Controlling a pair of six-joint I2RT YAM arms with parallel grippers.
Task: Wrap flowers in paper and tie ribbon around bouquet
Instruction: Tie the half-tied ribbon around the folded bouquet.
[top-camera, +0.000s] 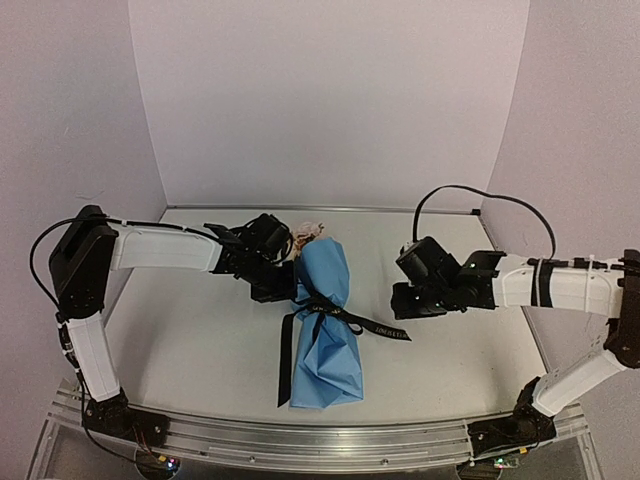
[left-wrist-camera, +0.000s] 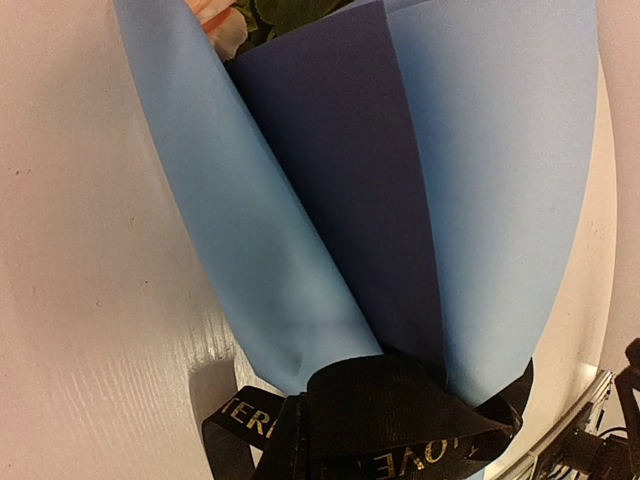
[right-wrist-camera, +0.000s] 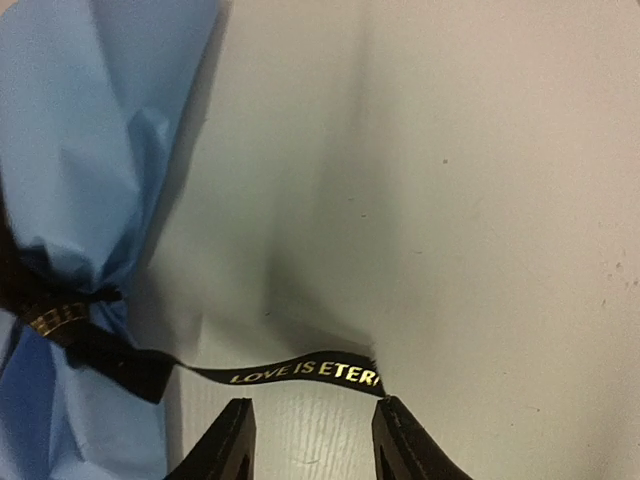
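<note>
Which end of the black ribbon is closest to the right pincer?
The gold-lettered tail stretching right from the bouquet, ending by the right pincer; the other tail trails down the bouquet's left side.

- Creased wrapping paper sheet (top-camera: 325, 340): light blue is seen on the outer face, dark navy on the inner face.
- Narrow fabric ribbon (right-wrist-camera: 300, 372): black, printed with gold capital lettering.
- Small rose bunch (left-wrist-camera: 218, 28): pale pink petals and green leaves are seen.
- Flat table top (top-camera: 200, 330): plain off-white.
- Left arm (top-camera: 165, 250), right arm (top-camera: 560, 285): white shells, black joints.
</note>
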